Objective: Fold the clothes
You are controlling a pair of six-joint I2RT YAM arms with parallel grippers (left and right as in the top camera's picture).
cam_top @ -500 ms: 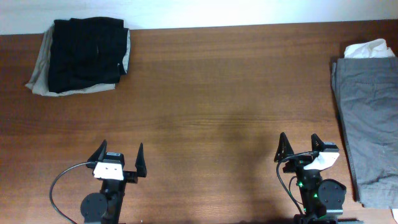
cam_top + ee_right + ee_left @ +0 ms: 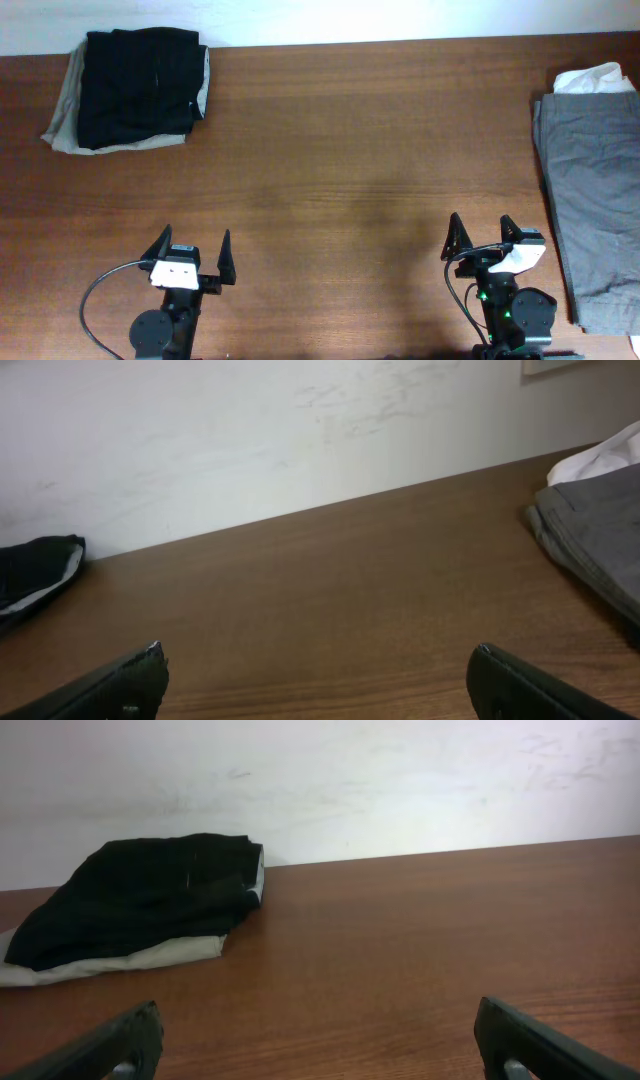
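Grey-olive shorts (image 2: 595, 200) lie flat along the table's right edge, over a white garment (image 2: 595, 78) at the far right corner; they also show in the right wrist view (image 2: 600, 525). A folded black garment (image 2: 138, 85) lies on a beige one (image 2: 62, 125) at the far left, also in the left wrist view (image 2: 150, 890). My left gripper (image 2: 196, 243) is open and empty at the near left; its fingers frame bare wood (image 2: 315, 1020). My right gripper (image 2: 481, 225) is open and empty at the near right, left of the shorts (image 2: 315, 665).
The brown wooden table (image 2: 350, 160) stretches between the two piles. A pale wall (image 2: 350, 780) rises behind the table's far edge. A black cable (image 2: 100, 290) loops by the left arm's base.
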